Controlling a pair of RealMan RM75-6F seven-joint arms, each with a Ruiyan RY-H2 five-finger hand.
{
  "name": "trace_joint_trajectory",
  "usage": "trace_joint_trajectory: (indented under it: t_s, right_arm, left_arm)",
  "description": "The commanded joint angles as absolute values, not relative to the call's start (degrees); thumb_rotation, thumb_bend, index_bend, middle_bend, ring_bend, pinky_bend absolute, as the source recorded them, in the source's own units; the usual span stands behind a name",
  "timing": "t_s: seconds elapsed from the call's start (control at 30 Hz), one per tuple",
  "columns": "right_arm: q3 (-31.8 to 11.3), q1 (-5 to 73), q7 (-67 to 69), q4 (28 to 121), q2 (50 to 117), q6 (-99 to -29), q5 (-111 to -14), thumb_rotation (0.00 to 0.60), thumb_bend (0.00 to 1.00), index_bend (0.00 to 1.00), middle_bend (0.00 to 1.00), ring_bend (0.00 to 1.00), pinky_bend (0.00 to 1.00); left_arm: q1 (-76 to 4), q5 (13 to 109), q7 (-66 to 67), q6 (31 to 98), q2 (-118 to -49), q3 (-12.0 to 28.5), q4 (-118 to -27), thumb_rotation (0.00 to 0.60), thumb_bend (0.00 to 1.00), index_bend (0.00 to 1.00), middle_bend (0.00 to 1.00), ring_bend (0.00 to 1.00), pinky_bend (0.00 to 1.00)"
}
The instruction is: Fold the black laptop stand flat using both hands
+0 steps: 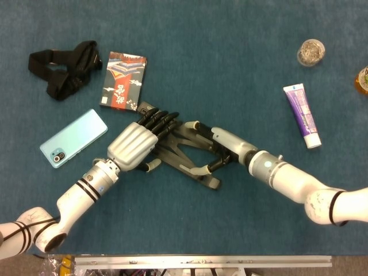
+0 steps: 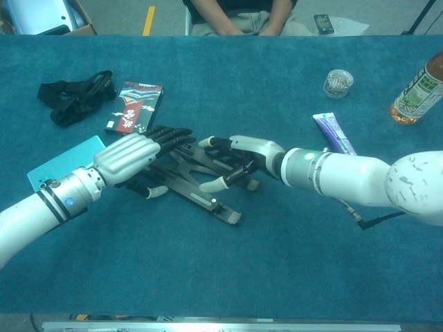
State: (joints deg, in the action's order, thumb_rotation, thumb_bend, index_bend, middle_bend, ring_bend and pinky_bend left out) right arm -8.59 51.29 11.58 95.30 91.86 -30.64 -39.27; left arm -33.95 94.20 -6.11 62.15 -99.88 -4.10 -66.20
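The black laptop stand (image 1: 183, 154) lies slantwise on the blue cloth at the table's middle, its two rails drawn close together with the cross links (image 2: 197, 185) between them. My left hand (image 1: 135, 144) lies over its left end, dark fingers stretched across the far rail and the thumb at the near side. My right hand (image 1: 217, 148) spans the right part, fingers on the far rail and thumb against the near rail. In the chest view the left hand (image 2: 131, 155) and right hand (image 2: 239, 160) nearly meet over the stand. Both hands touch it.
A turquoise phone (image 1: 73, 138) lies left of the stand, a patterned booklet (image 1: 123, 80) just behind it, a black strap (image 1: 66, 66) at far left. A purple tube (image 1: 303, 115), a small jar (image 1: 311, 52) and a bottle (image 2: 417, 90) stand to the right.
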Motion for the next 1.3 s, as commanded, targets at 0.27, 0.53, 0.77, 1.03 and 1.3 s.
trace_joint_trajectory:
  t_s: [0.27,0.53,0.77,1.03,1.3]
  right_arm:
    - [-8.64,51.99,11.45,95.46,93.36,-30.5,-39.71,0.502,0.13,0.0,0.0,0.0,0.08]
    - [-8.39,52.49,11.09,96.25,93.59,-30.54,-39.78,0.502,0.14,0.0,0.0,0.0,0.08]
    - [-8.35,52.89,10.94,97.1,93.75,-30.66,-39.76,0.502,0.13,0.0,0.0,0.0,0.09]
    - [-8.34,53.08,11.04,97.85,93.62,-30.75,-39.9,0.502,0.13,0.0,0.0,0.0,0.08]
    - [-9.18,51.62,11.46,100.52,90.56,-32.37,-42.39,0.502,0.13,0.0,0.0,0.0,0.09]
  left_arm:
    - [-34.1,93.72,-5.98,61.97,-100.02,-3.88,-66.33,0.6,0.28,0.0,0.0,0.0,0.0]
    - [-34.18,93.63,-5.99,62.13,-100.05,-3.8,-66.54,0.6,0.28,0.0,0.0,0.0,0.0]
    - [-34.29,93.59,-6.04,62.14,-100.2,-3.8,-66.6,0.6,0.28,0.0,0.0,0.0,0.0]
    - [-34.27,93.56,-6.51,62.56,-100.11,-3.7,-66.83,0.6,0.28,0.0,0.0,0.0,0.0]
    - [-33.82,93.03,-4.87,62.69,-97.76,-3.89,-68.79,0.6,0.28,0.0,0.0,0.0,0.0]
